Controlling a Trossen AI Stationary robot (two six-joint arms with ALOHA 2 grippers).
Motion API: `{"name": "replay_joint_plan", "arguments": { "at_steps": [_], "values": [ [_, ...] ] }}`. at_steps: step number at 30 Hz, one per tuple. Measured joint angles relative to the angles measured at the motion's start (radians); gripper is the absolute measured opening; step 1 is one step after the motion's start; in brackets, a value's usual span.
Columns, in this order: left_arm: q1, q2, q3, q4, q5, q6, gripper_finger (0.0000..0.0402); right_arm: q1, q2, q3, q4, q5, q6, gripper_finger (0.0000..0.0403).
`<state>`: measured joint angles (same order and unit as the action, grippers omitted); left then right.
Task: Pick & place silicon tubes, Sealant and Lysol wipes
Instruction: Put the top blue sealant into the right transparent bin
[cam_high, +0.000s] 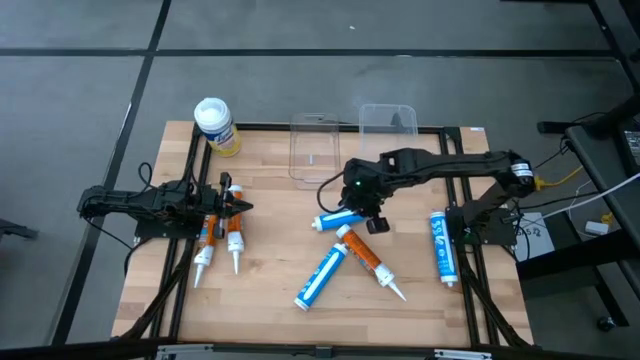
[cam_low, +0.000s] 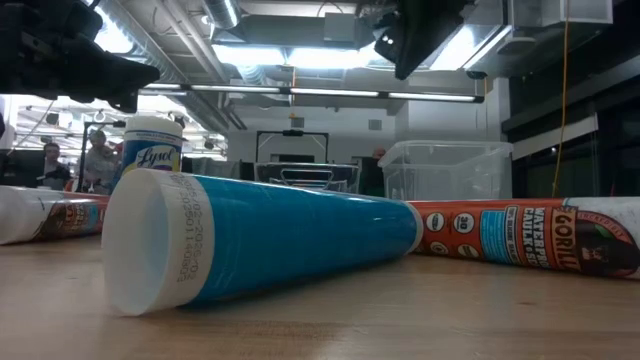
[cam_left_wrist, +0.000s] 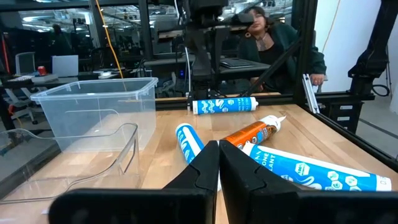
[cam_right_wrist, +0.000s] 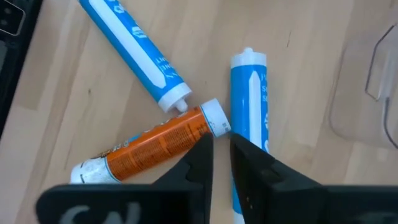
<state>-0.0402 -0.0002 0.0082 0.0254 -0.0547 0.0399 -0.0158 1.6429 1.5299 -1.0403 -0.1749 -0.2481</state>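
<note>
Where the light wooden tabletop (cam_high: 270, 270) meets grey floor, black frame rails edge it. Lysol wipes (cam_high: 215, 125) stand upright at 11 o'clock, near 2 clear bins (cam_high: 320, 145) at 12. Left gripper (cam_high: 243, 207), at 9, has jaws pressed together over 2 orange tubes (cam_high: 220, 240). Right gripper (cam_right_wrist: 221, 146), centre, hangs above an orange tube (cam_right_wrist: 149, 146) and blue tube (cam_right_wrist: 250, 99), jaws slightly parted, pinching nothing. Beyond: ceiling lights, desks, a seated person (cam_left_wrist: 273, 37)

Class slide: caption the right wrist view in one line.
Right claw hovers above an orange tube lying between two blue tubes on the wooden table.
</note>
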Motion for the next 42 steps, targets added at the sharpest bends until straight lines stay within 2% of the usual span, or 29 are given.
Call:
{"name": "replay_joint_plan", "arguments": {
  "at_steps": [10,16,25,30,42],
  "values": [
    [0.0,0.0,0.0,0.0,0.0,0.0,0.0011,-0.002,0.052,-0.003,-0.002,0.02,-0.021,0.0141],
    [0.0,0.0,0.0,0.0,0.0,0.0,0.0009,-0.002,0.051,-0.05,0.011,0.095,-0.023,0.0202],
    [0.0,0.0,0.0,0.0,0.0,0.0,0.0011,-0.002,0.051,-0.136,0.07,0.095,-0.027,0.0279],
    [0.0,0.0,0.0,0.0,0.0,0.0,0.0011,-0.002,0.051,-0.162,0.112,0.095,-0.072,0.0295],
    [0.0,0.0,0.0,0.0,0.0,0.0,0.0009,-0.021,0.105,-0.163,0.13,0.095,-0.079,0.0292]
  ]
}}
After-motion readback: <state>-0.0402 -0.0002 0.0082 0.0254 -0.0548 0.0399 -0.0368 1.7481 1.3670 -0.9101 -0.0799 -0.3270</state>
